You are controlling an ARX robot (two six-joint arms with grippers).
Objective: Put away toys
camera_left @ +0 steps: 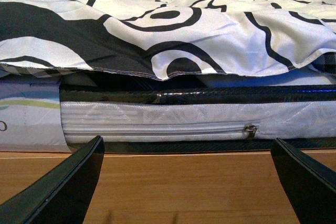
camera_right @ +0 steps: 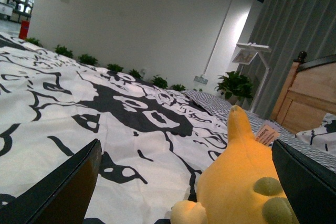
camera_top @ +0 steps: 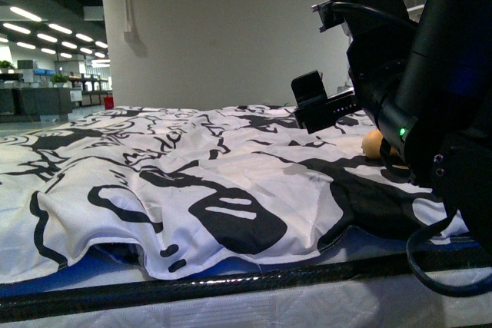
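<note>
The toy is an orange-yellow plush point(camera_right: 236, 182) with olive spots and a paper tag, lying on the black-and-white duvet. In the right wrist view it sits between my right gripper's point(camera_right: 186, 182) open fingers, nearer one finger point(camera_right: 310, 182), and neither finger touches it. From the front only a small part of the plush point(camera_top: 374, 144) shows, behind my right arm point(camera_top: 430, 90). My left gripper point(camera_left: 186, 182) is open and empty, low beside the bed, facing the mattress side.
The patterned duvet point(camera_top: 192, 174) covers the bed and hangs over the zipped mattress point(camera_left: 157, 121). A wooden board point(camera_left: 184, 177) lies under the left gripper. A wooden headboard point(camera_right: 310, 98), a pillow point(camera_right: 320, 135), a floor lamp point(camera_right: 252, 51) and potted plants point(camera_right: 233, 85) stand beyond the toy.
</note>
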